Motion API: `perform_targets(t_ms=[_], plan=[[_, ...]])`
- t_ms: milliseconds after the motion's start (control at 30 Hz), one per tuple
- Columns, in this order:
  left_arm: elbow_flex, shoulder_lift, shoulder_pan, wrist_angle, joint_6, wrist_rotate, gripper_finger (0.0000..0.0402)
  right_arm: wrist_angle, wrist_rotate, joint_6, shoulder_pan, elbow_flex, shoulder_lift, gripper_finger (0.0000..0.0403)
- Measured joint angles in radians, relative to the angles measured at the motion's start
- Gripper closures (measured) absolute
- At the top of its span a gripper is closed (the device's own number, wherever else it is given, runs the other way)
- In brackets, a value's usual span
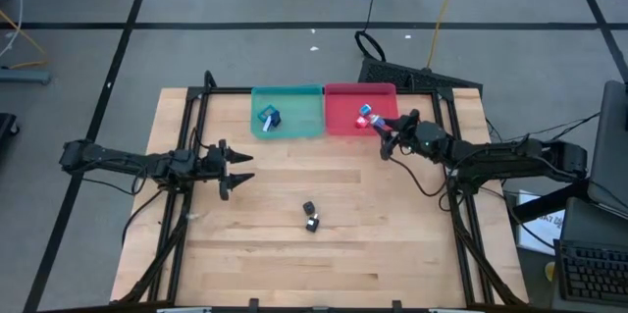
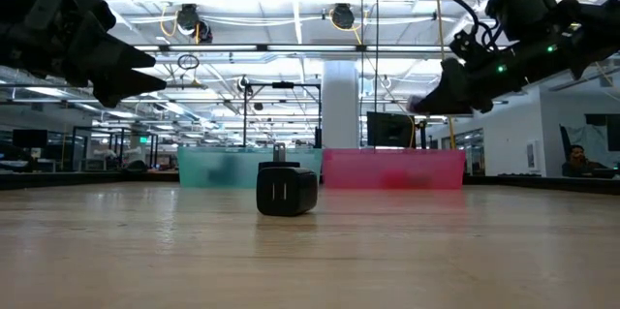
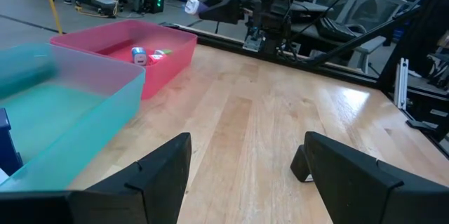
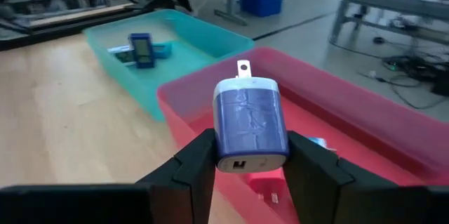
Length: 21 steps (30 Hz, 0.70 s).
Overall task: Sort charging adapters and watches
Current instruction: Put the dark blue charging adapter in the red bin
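Observation:
My right gripper (image 1: 386, 142) is shut on a blue-purple charging adapter (image 4: 250, 122) with a white end. It hovers at the near right corner of the red tray (image 1: 339, 127). That tray holds a few small adapters (image 3: 144, 55). The teal tray (image 1: 287, 129) beside it holds the watches (image 4: 140, 50). Two black adapters (image 1: 311, 217) rest on the wood near the table's middle; in the low view the front black adapter (image 2: 287, 191) stands on the table. My left gripper (image 1: 240, 168) waits open over the table's left side, with nothing between its fingers. My right gripper pinches the adapter's two side faces (image 4: 223, 140) between its two fingers, near its white socket end. The fingers reach nearly level from the table's right side, slanting toward the far left. The adapter is lifted clear, its prongs (image 4: 243, 68) pointing away from the gripper toward the red tray.
Both trays stand side by side at the table's far edge. A black frame (image 1: 196, 107) borders the table's left and right sides. Bare wood lies between the trays and the black adapters. Desks and cables lie beyond the table.

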Motion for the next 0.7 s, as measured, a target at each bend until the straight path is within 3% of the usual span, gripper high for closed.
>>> perform_targets(t_ms=[300, 700], plan=[[0.001, 0.0, 0.0, 0.0, 0.0, 0.0, 0.0123, -0.027, 0.084, 0.052, 0.0, 0.0, 0.0, 0.0266], [0.001, 0.0, 0.0, 0.0, 0.0, 0.0, 0.0123, -0.12, 0.079, 0.205, -0.092, 0.0, 0.0, 0.0266]])
